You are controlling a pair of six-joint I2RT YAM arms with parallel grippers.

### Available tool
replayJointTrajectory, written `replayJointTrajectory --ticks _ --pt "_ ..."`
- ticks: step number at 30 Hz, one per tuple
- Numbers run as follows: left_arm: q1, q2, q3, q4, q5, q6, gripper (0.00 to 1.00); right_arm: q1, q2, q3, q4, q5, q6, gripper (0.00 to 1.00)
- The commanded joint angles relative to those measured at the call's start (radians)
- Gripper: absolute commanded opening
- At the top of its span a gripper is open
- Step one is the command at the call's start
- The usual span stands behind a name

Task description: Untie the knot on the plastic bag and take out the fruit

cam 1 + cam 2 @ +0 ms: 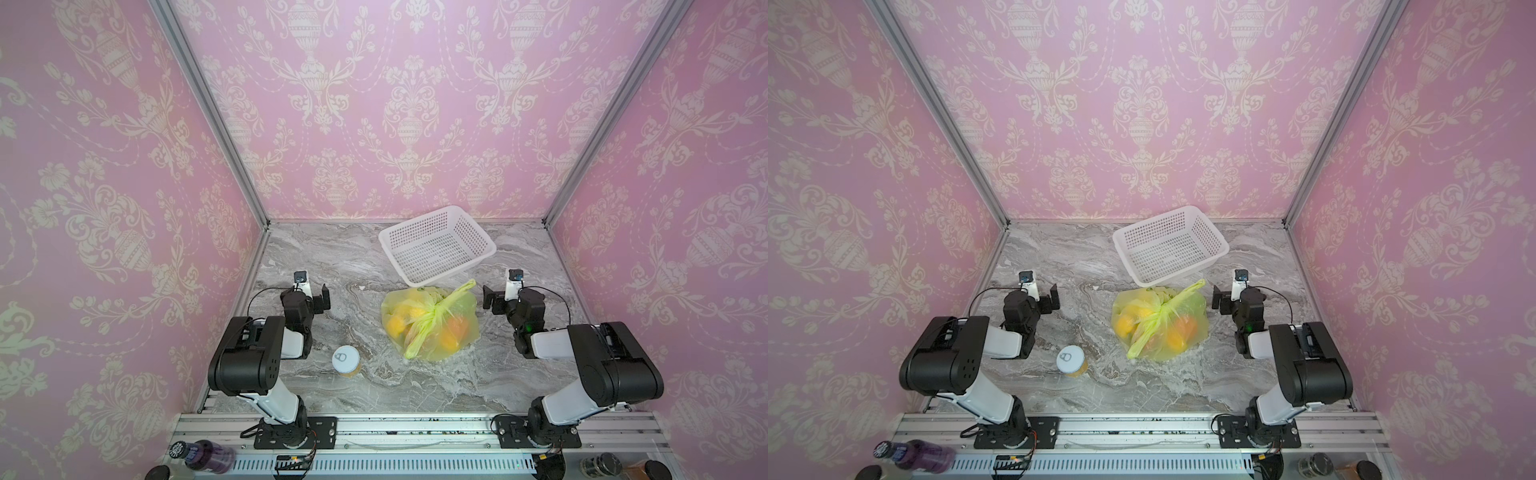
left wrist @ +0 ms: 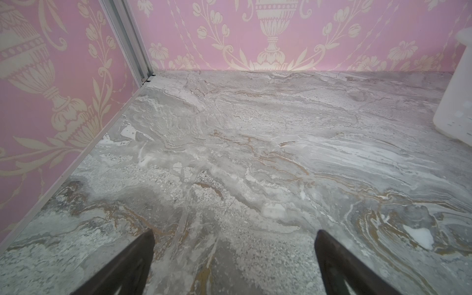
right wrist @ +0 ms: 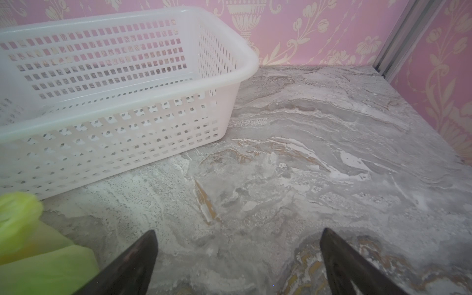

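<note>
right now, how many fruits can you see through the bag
At least 4 show through the plastic bag: two yellow fruits on its left, an orange fruit on its right, a yellow-orange fruit at its near edge. More may be hidden.

Yellow-green plastic bag (image 1: 465, 305), knot (image 1: 439, 310) tied, holds yellow, orange fruit (image 1: 395, 326)

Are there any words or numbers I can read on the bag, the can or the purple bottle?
No text can be read anywhere in these pictures.
purple bottle: something is on the label and cap, but it is too blurred to read.
can: the white lid shows only a pull tab, and no words are visible.
plastic bag: no writing can be made out.
</note>
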Motion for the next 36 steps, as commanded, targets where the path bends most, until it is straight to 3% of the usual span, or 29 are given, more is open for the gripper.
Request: replayJointTrajectory --ticks 1,8,16,22,24,25,28,30,32,33,35,36 --pt "0.000 0.004 0.012 -0.014 -0.009 0.003 0.99 -0.004 -0.012 0.017 0.001 -0.010 0.001 1.00" --pt "0.000 0.004 0.012 -0.014 -0.009 0.004 0.99 -0.004 -0.012 0.014 0.002 -0.008 0.002 1.00" --pt "0.000 0.004 0.012 -0.015 -0.009 0.003 0.99 0.000 -0.082 -0.001 -0.021 0.073 0.025 1.00" --pt "-0.001 0.003 0.009 -0.012 0.012 0.014 0.99 0.015 -0.220 0.094 -0.308 0.178 0.042 1.00" --pt "-0.010 -0.021 -0.014 0.016 0.038 0.032 0.99 0.018 -0.303 0.127 -0.428 0.191 0.111 1.00" --pt "-0.022 -0.061 -0.026 0.006 -0.012 0.033 0.99 0.017 -0.342 0.139 -0.478 0.185 0.149 1.00" --pt "-0.040 -0.278 -0.012 -0.221 -0.147 0.000 0.99 0.018 -0.467 0.174 -0.614 0.163 0.323 1.00" --pt "-0.031 -0.435 0.074 -0.540 -0.196 -0.174 0.99 0.016 -0.546 0.191 -0.670 0.054 0.419 1.00" --pt "-0.027 -0.546 0.151 -0.794 -0.092 -0.267 0.99 0.013 -0.603 0.194 -0.685 -0.088 0.421 1.00" --pt "-0.027 -0.593 0.181 -0.904 -0.002 -0.308 0.99 0.010 -0.631 0.174 -0.663 -0.106 0.463 1.00" --pt "-0.028 -0.662 0.147 -0.907 0.149 -0.306 0.99 0.002 -0.692 0.131 -0.665 -0.086 0.566 1.00" --pt "-0.026 -0.695 0.109 -0.901 0.162 -0.337 0.99 -0.010 -0.725 0.115 -0.662 -0.112 0.607 1.00"
